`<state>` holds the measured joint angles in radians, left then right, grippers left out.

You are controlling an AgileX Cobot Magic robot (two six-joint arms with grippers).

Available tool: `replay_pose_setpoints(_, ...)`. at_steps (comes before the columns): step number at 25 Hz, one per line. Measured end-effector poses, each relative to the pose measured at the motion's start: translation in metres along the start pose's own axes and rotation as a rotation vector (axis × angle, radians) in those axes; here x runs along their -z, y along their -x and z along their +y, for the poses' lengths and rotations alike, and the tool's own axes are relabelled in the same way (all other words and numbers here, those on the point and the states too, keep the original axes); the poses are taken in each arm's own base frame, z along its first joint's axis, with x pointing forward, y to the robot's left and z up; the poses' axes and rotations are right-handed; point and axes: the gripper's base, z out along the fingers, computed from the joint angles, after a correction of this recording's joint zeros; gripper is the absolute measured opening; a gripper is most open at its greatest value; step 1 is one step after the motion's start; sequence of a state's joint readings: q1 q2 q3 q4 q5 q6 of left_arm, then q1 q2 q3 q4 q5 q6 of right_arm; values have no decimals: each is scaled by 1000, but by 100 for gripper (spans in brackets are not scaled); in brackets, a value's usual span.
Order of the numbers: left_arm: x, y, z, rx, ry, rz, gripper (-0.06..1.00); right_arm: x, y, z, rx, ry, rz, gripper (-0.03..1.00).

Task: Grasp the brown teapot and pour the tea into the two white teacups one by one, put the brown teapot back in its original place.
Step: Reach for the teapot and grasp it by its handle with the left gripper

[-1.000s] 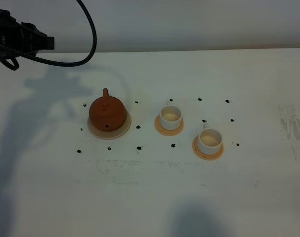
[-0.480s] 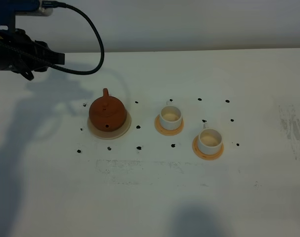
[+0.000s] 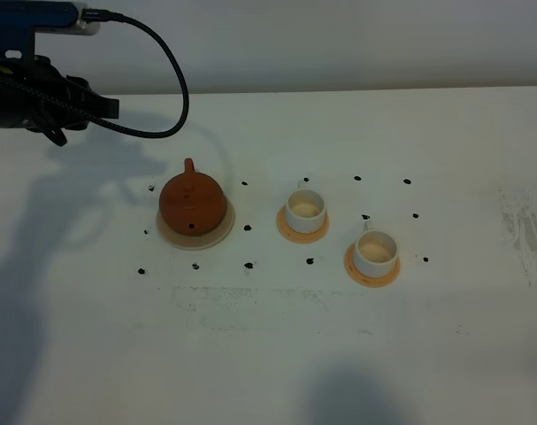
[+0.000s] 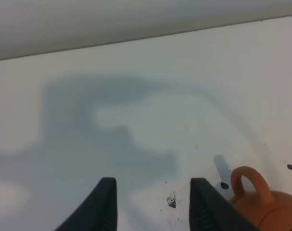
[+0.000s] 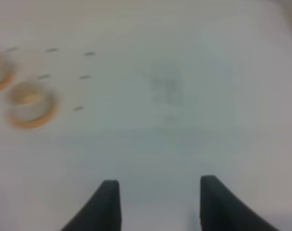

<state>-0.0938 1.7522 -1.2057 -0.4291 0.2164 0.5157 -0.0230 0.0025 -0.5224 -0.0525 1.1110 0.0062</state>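
Brown teapot (image 3: 192, 202): seated on beige disc (image 3: 169, 236), loop handle (image 4: 246, 179) toward left gripper (image 4: 153, 183); lies ahead, off to 1 side. Gripper gaping, empty.

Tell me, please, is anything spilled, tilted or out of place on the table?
Nothing stands out. The teapot sits upright on its disc. The left cup and right cup stand upright on their coasters. No spill shows; only faint grey scuffs mark the table at the right.

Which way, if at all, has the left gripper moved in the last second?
Yes. The left gripper has shifted right and down in the high view, closer to the teapot, which stayed put.
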Motion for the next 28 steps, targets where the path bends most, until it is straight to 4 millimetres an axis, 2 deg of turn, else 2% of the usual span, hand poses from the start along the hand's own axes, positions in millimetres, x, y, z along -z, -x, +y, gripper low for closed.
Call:
replay_pose_setpoints(4, 0, 1, 0, 0, -1, -1, 35, 1, 0, 1, -73, -133, 6, 40)
replay_pose_setpoints(10, 2, 2, -2, 0, -29, 32, 35, 1, 0, 2, -83, -151, 7, 40)
replay_pose_setpoints(18, 15, 30, -8, 20, -104, 30, 34, 1, 0, 2, -83, -151, 7, 40)
replay_pose_setpoints(21, 17, 44, -16, 1, -132, 19, 32, 1, 0, 2, -83, -151, 7, 40)
replay_pose_setpoints(25, 16, 63, -39, -77, -195, 27, 27, 1, 0, 2, -83, -151, 7, 40)
replay_pose_setpoints(28, 7, 71, -54, -107, -233, 83, 26, 1, 0, 2, -83, -151, 7, 40)
